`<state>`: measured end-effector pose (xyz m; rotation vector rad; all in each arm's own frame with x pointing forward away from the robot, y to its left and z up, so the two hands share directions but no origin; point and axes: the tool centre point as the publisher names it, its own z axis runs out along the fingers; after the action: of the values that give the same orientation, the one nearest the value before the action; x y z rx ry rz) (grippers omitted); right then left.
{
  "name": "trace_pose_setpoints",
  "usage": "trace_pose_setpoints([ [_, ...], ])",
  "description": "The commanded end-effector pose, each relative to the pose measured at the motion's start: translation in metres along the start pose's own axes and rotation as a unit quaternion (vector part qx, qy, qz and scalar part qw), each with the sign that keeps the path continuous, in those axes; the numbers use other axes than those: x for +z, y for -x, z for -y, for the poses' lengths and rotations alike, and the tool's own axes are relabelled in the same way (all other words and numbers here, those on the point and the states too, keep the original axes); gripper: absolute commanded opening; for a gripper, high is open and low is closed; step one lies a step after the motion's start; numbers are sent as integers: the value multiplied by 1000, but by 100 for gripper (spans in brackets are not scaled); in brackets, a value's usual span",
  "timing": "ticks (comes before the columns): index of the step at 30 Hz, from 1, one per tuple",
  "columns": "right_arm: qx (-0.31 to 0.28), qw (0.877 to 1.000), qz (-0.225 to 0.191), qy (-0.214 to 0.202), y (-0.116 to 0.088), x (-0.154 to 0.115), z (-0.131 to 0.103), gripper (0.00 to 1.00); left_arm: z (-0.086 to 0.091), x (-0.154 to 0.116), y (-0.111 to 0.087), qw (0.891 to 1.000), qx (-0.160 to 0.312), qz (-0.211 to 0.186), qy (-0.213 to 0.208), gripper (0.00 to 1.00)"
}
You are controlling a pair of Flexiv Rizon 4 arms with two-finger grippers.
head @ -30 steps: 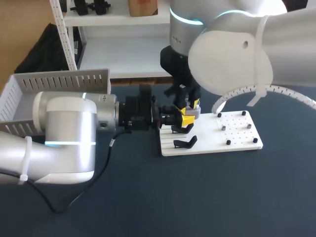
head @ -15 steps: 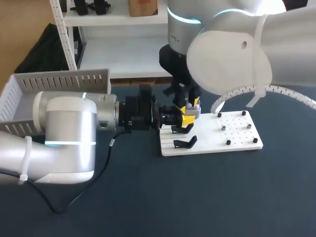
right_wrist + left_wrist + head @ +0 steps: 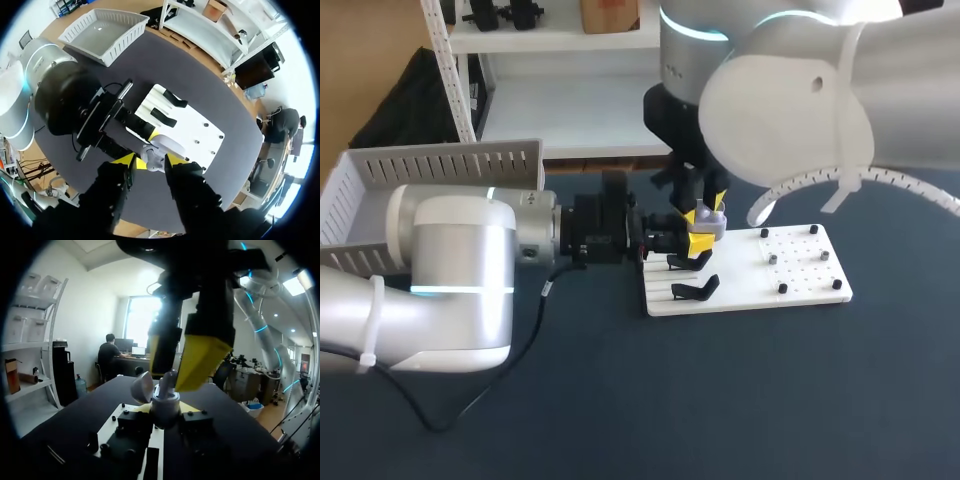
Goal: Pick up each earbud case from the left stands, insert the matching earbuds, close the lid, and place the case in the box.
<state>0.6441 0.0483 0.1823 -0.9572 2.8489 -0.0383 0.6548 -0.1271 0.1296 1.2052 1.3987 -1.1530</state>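
Left end effector (image 3: 164,413) was clamped on the earbud case (image 3: 165,401), with one finger on each side of its body, and it held the case upright. The left arm came in from the left side and lay almost level, low above the dark bench (image 3: 740,400). The lid (image 3: 142,387) of the case was open and leaned away to one side of the body.

The right end effector (image 3: 149,161) came in from above and hung just over the open case, pointing straight down at it. Whether it gripped something, I could not tell. In the left wrist view a small pale piece stood up from the mouth of the case, directly under the right end effector, but it was too small to name.

The case was in the air over the left end of a white board (image 3: 790,272), which lay flat on the bench. Two black stands (image 3: 694,290) sat on that same end of the board, one behind the other, just in front of the held case. On the right part of the board several small pegs (image 3: 782,288) stood in a loose grid, some black and some grey. The white slatted box (image 3: 380,190) stood at the far left of the bench, behind the left arm and well apart from the board.
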Motion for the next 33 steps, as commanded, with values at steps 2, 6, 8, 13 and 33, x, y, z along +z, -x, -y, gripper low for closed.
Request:
trace_pose_setpoints([
  [2, 0, 1000, 4, -1, -1, -1, -1, 36, 1, 0, 0, 1000, 0, 1, 1, 0],
  [6, 1, 1000, 16, -3, -1, -13, -4, 37, 1, 0, 0, 1000, 0, 1, 1, 0],
  [8, 3, 1000, 24, -3, -4, -20, -3, 37, 1, 0, 0, 1000, 0, 1, 1, 0],
  [13, 6, 999, 35, -6, -13, -34, -2, 25, 1, 0, 0, 1000, 0, 1, 1, 0],
  [33, 13, 1000, -4, -3, -36, -7, -4, 13, 1, 0, 0, 1000, 0, 1, 1, 0],
])
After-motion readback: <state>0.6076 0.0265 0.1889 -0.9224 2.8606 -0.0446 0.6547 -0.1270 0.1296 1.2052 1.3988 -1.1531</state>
